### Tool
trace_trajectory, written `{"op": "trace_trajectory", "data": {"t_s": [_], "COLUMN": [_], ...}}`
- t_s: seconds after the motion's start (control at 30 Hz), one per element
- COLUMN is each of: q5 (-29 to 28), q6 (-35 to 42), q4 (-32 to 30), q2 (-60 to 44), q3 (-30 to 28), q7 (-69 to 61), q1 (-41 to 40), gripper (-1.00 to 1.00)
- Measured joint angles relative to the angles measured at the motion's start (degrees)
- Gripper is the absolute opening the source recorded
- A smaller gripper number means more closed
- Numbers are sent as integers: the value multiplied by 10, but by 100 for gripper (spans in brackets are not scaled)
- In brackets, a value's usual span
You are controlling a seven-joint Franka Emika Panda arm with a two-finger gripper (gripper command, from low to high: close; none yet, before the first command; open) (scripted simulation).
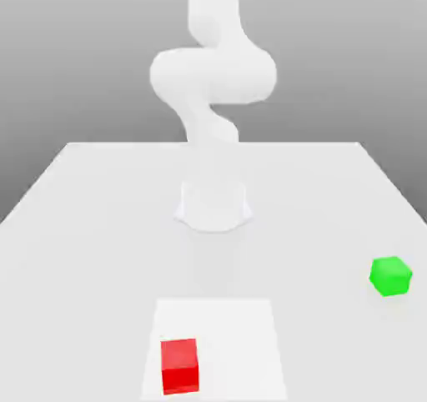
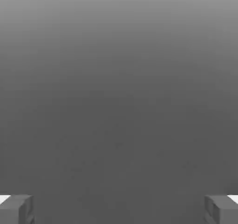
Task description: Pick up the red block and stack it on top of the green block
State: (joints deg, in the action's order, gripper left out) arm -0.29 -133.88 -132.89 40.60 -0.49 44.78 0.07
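my end effector is spread wide, holding nothing. the red block sits on the bench, well apart from the green block toward the exterior view's right. a misjudged descent could knock red askew.

Matt white arm and table; the red block and green block look smooth, plastic-like.

White table with red block on a paler square patch, green block well apart.
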Motion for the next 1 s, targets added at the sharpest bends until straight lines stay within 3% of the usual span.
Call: {"op": "trace_trajectory", "data": {"t_s": [0.77,0.97,1.0], "q5": [18,34,36], "q6": [-193,-284,-294], "q4": [-102,-94,-93], "q2": [-482,-606,-617], "q3": [-38,-23,-22], "q7": [-129,-149,-150], "q1": [-11,-25,-26], "gripper": [0,0,-100]}}
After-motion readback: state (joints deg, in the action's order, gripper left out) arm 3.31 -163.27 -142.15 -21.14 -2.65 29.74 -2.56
